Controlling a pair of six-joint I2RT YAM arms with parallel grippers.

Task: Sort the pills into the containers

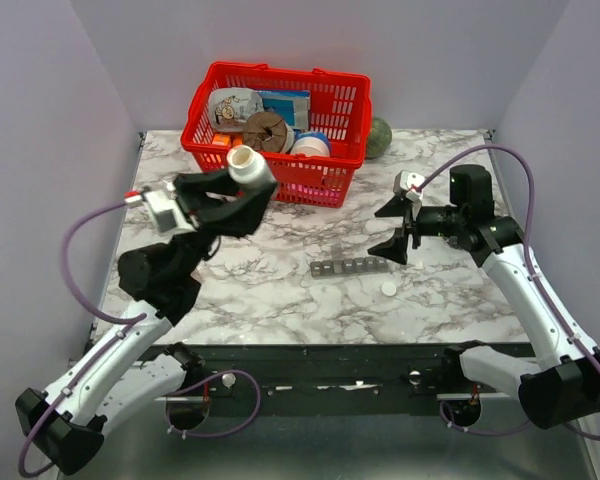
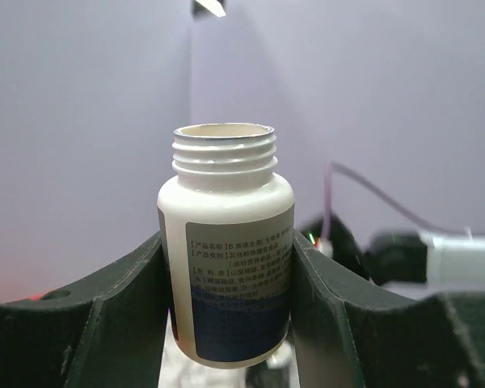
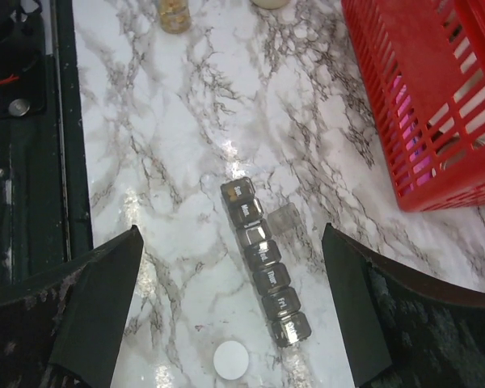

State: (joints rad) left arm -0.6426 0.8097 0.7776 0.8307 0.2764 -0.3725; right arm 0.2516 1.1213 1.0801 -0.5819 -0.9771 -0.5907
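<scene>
My left gripper [image 1: 242, 195] is shut on a white pill bottle [image 1: 248, 168] with no cap and holds it upright, high above the table's left half. In the left wrist view the bottle [image 2: 226, 259] sits between the fingers [image 2: 125, 299], its mouth open. The dark grey containers strip [image 1: 350, 266] lies mid-table, with one lid [image 3: 283, 218] flipped open. My right gripper [image 1: 400, 228] is open and empty, hovering over the strip [image 3: 264, 263]. A white round cap [image 3: 230, 360] lies beside the strip's end. No loose pills show.
A red basket [image 1: 280, 130] with several items stands at the back centre, and its corner [image 3: 420, 105] is close to the strip. A green ball [image 1: 380, 138] lies to its right. A small amber bottle [image 3: 172, 12] stands farther left. The black rail [image 3: 32, 162] marks the near edge.
</scene>
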